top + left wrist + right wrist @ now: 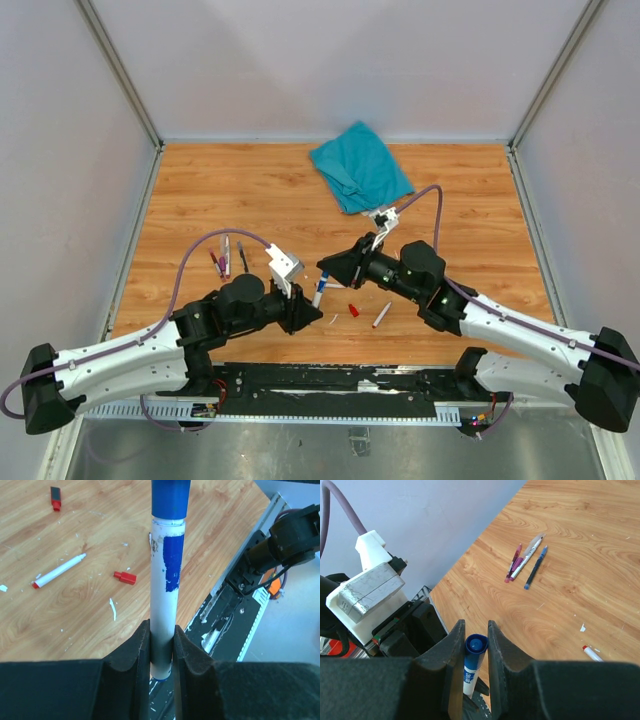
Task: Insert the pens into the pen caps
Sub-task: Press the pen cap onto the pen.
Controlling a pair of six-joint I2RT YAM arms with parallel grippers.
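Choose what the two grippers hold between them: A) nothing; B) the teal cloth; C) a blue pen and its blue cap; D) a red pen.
C: the left gripper clamps the blue pen by its barrel; the right gripper pinches the blue cap.

We are looking at a wood-grain tabletop point(250, 190) that is sitting inside pale grey walls point(330, 60), with metal corner posts point(119, 70) rising at the back and soft, even light falling across it.
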